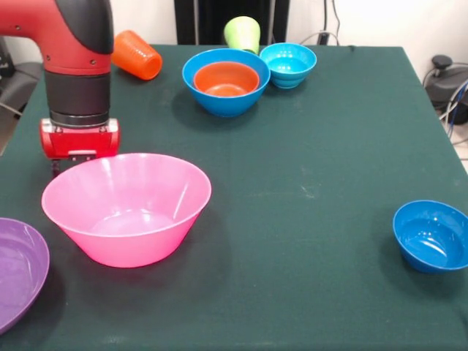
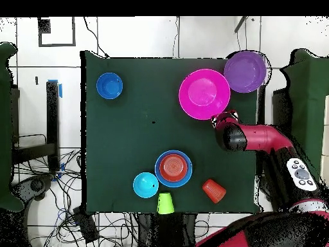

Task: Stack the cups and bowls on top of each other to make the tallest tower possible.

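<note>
- Purple bowl [image 1: 18, 270] hangs off the near left corner, pink bowl [image 1: 128, 206] just beside it
- My pincer [image 1: 77, 146] sits right behind the pink rim, on the far side; whether it is clenched, I cannot tell
- Orange bowl [image 1: 226, 79] nests in the blue one [image 1: 219, 99] near the far edge

Claw [image 1: 57, 170] tips behind pink bowl [image 1: 126, 206] (state unclear)

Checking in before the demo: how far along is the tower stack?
Barely begun. Done: only the small orange bowl sits nested in the medium blue bowl. In hand: nothing visibly held; the gripper is low behind the pink bowl, fingers hidden. Left: purple bowl, cyan bowl, dark blue bowl, and the orange cup and green cup all stand apart.
</note>
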